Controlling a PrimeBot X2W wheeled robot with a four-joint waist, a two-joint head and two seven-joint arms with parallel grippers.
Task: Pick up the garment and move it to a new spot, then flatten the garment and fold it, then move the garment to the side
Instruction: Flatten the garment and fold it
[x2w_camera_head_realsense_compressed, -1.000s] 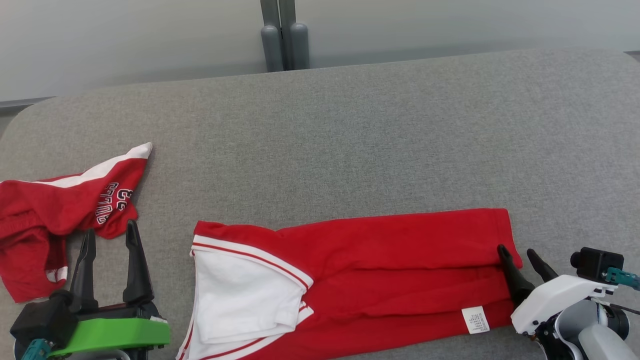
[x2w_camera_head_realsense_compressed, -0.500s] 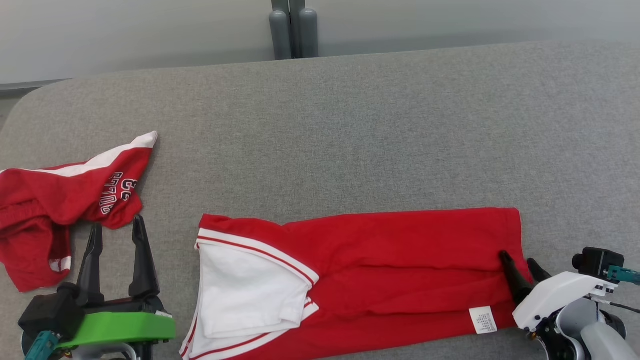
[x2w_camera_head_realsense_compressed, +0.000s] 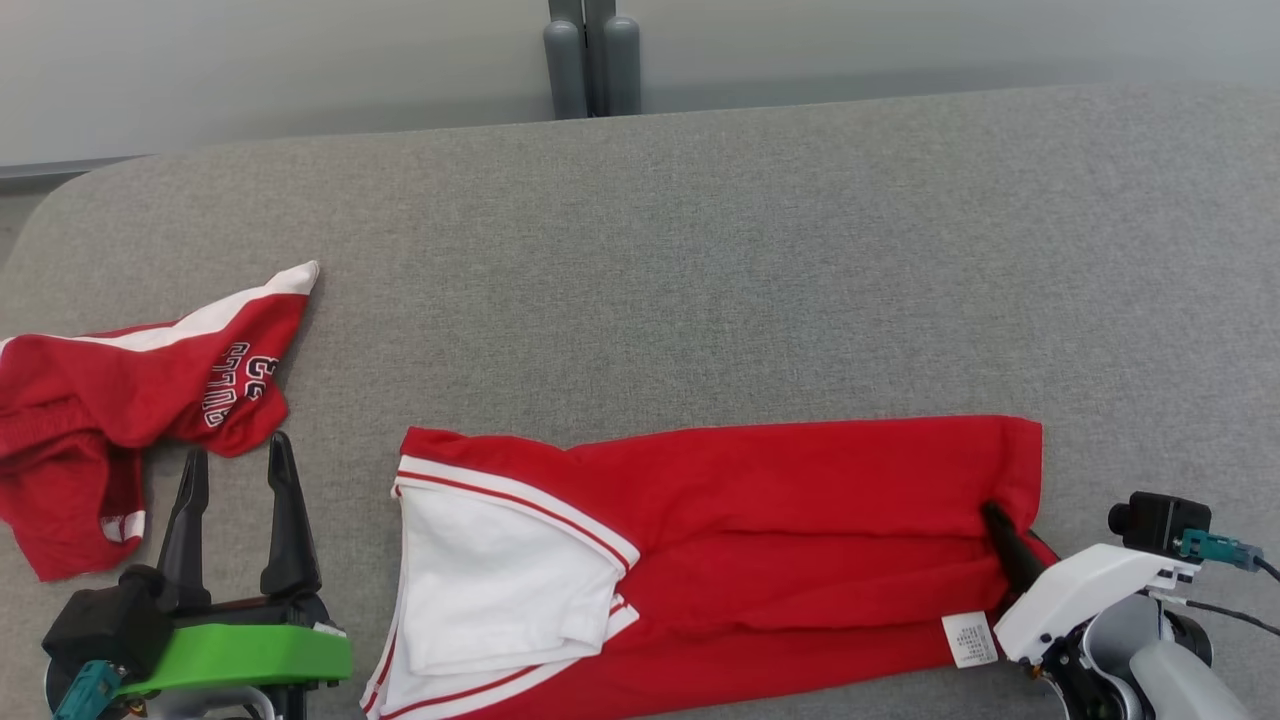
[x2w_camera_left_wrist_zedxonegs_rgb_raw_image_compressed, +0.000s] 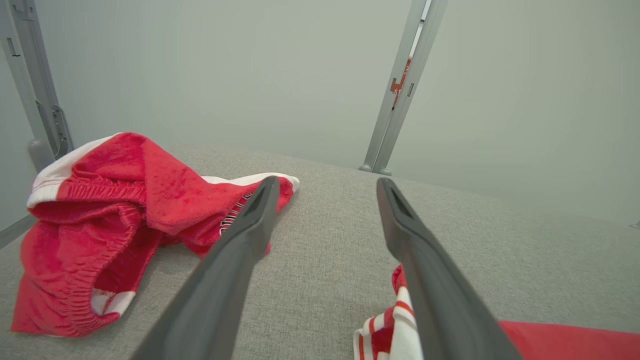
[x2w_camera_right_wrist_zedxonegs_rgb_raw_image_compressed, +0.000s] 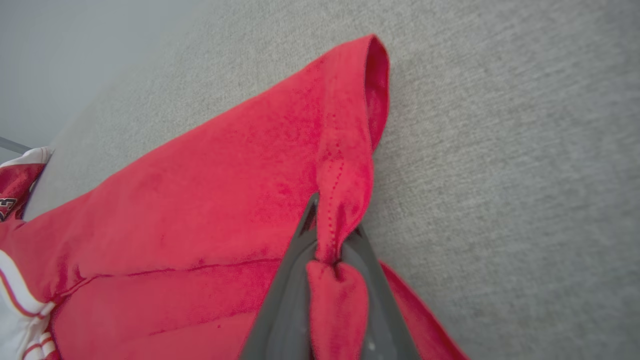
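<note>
Garment (x2w_camera_head_realsense_compressed: 800, 490): lies folded into a long red band on the grey desk (x2w_camera_head_realsense_compressed: 700, 260), runs leftward from the right tool (x2w_camera_head_realsense_compressed: 995, 522), pressed together on the bunched hem end, probably to carry it over for a fold; left tool (x2w_camera_head_realsense_compressed: 238, 450) spread wide, empty, just short of a second red garment (x2w_camera_head_realsense_compressed: 120, 400).

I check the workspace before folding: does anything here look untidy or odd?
Yes. A second red garment lies crumpled at the left edge, unlike the flat garment, whose right hem is bunched between the right fingers.
</note>
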